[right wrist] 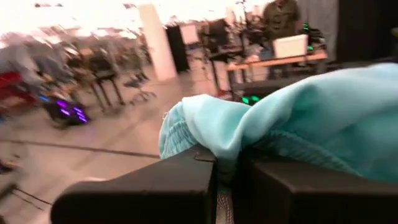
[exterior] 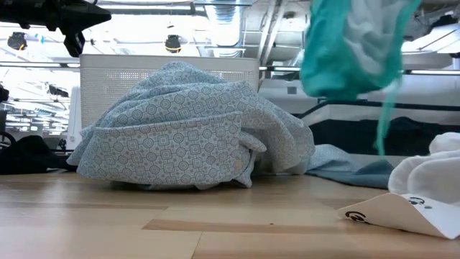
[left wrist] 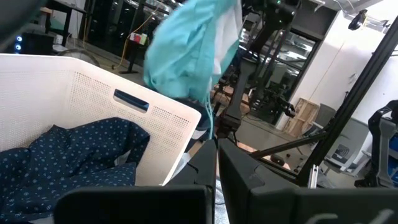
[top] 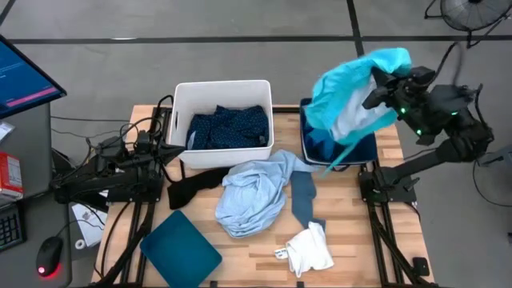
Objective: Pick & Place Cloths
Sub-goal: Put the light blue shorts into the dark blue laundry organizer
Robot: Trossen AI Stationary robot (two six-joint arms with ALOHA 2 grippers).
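My right gripper (top: 376, 94) is shut on a turquoise-and-white cloth (top: 352, 88), held high over a dark blue container (top: 308, 144) at the table's far right. The cloth also shows in the low view (exterior: 352, 43) and the left wrist view (left wrist: 193, 43). A navy dotted cloth (top: 228, 128) lies inside the white bin (top: 222, 90). On the table lie a crumpled pale blue cloth (top: 252, 192), a slate-grey cloth (top: 304, 196), a white cloth (top: 310, 248) and a black cloth (top: 192, 188). My left gripper (left wrist: 216, 155) waits shut beside the bin's left wall. My right gripper pinches a bunched fold of the turquoise cloth (right wrist: 225, 163) between its two fingers (right wrist: 155, 186). The cloth is lifted clear and hangs slack below and in front of the gripper. A thin strip (top: 340, 158) dangles from it toward the dark blue container.
A dark teal flat square sits at the table's near left. Cables (top: 120, 144) lie by the left arm at the table's left edge. A folded tag (exterior: 402, 212) sticks out of the white cloth. Bare wood shows along the near edge (top: 248, 268).
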